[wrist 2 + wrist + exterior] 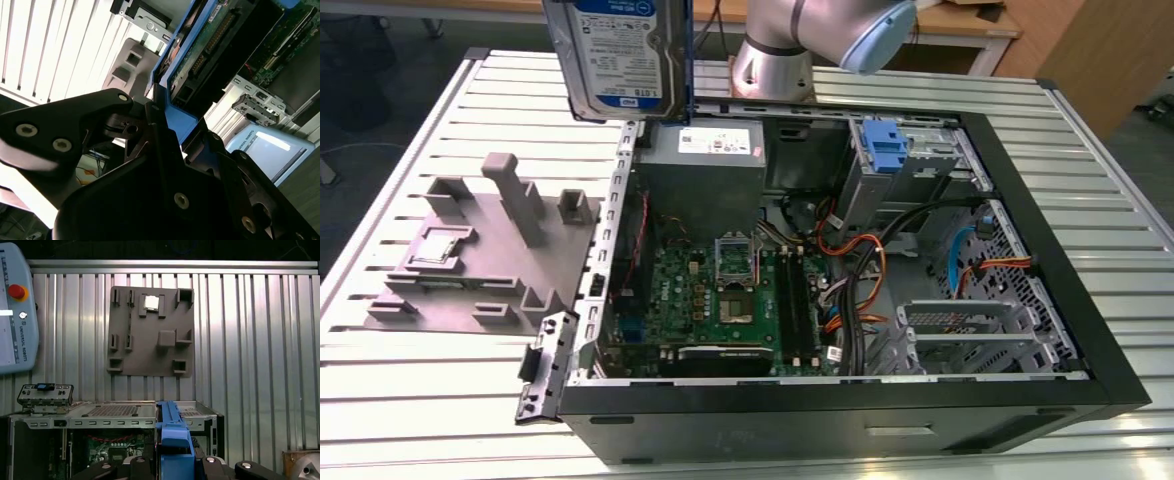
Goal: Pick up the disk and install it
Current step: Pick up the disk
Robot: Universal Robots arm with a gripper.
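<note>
Black and close to the lens, the gripper [160, 115] was clamped on the blue carrier of the disk [627, 55], which hung in the exterior view's upper left, above the open computer case [854, 430].

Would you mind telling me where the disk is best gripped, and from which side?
Grip its upper short end from above, with the jaws across its thin depth, on the blue frame. The disk hangs upright above the open computer case; it is flat and thin, so this leaves its lower end free. The gripper looks shut on it that way.
</note>
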